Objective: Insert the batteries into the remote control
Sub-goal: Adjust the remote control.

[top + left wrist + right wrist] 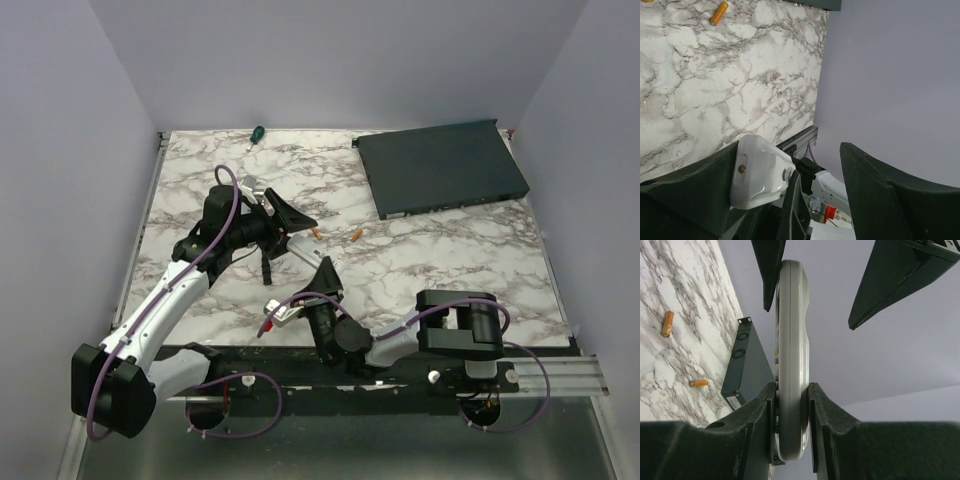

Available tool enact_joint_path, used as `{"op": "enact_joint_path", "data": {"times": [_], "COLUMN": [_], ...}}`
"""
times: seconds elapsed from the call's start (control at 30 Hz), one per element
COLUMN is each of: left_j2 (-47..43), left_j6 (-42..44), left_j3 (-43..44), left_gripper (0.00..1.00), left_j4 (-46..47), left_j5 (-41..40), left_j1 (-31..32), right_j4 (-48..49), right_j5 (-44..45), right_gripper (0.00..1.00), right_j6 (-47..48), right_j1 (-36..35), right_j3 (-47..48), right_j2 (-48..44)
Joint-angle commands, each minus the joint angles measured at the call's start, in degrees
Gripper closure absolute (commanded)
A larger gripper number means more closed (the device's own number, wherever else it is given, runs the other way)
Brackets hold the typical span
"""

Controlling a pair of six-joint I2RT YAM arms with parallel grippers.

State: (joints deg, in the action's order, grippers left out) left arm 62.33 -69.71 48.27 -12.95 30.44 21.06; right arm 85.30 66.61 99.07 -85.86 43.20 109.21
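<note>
Noted at far right of marble table: large dark flat box, well apart from both arms. At far edge: green-handled screwdriver, lying alone.

Loose on the marble, mid-table: one battery just beside the left fingers, other battery further right; both flat, apart from each other and untouched by either arm. Nothing between them and the grippers.

Battery bay of the remote control: partly visible.

Remote held off the table, edge-on in the right wrist view, clamped at its near end by right gripper, jaws narrow and pressed to both faces. Left gripper spread wide around the far end; one finger touching the remote, the other apart.
</note>
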Motion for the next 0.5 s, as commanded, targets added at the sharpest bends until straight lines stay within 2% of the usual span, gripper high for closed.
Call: {"op": "enact_joint_path", "data": {"times": [0.0, 0.23, 0.47], "left_j2": [-1.8, -2.6, -2.4], "left_j6": [-0.6, -1.5, -1.7], "left_j3": [-1.6, -2.5, -1.6], "left_gripper": [0.28, 0.39, 0.58], "left_j4": [2.8, 4.2, 4.6], "left_j5": [1.5, 1.3, 1.5], "left_j1": [0.8, 1.0, 1.0], "right_j4": [16.9, 16.9, 16.9], "right_j5": [-0.5, 0.8, 2.3], "right_gripper": [0.99, 0.99, 0.99], "right_j6": [-0.6, -2.7, -3.3], "right_j1": [0.1, 1.0, 1.3], "right_j3": [1.6, 3.1, 4.2], "right_j2": [-1.0, -0.2, 1.9]}}
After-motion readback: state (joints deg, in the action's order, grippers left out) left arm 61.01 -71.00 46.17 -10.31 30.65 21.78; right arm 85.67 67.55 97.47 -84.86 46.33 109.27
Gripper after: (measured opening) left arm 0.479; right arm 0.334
